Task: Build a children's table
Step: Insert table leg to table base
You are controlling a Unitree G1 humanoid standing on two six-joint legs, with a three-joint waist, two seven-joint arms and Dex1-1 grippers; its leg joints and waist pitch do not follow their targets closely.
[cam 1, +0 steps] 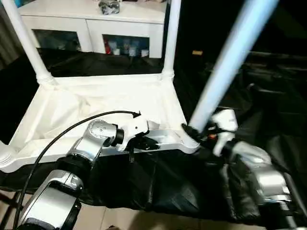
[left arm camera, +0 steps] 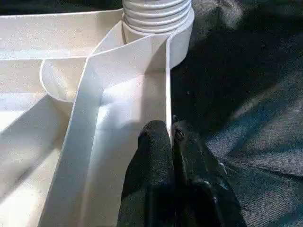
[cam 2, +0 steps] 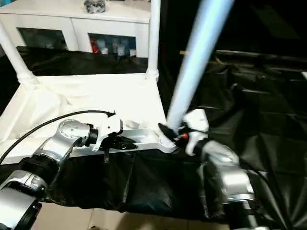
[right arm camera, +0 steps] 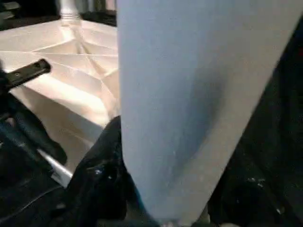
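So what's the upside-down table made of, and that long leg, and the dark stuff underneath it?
The tabletop looks like white moulded plastic: smooth, matte, with thin ribs underneath. The leg in the right gripper looks like the same smooth white plastic, a tube. The black sheet seems like thin, shiny plastic or fabric: it wrinkles and glints.

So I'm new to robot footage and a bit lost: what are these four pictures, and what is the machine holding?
It is a humanoid robot with two arms. Two pictures come from cameras in its head, looking down; the other two from cameras on each wrist. An upside-down white tabletop lies on black cloth. The left gripper is shut on the tabletop's near rim. The right gripper holds a long white leg, tilted, at the near corner socket. Two legs already stand at the far corners.
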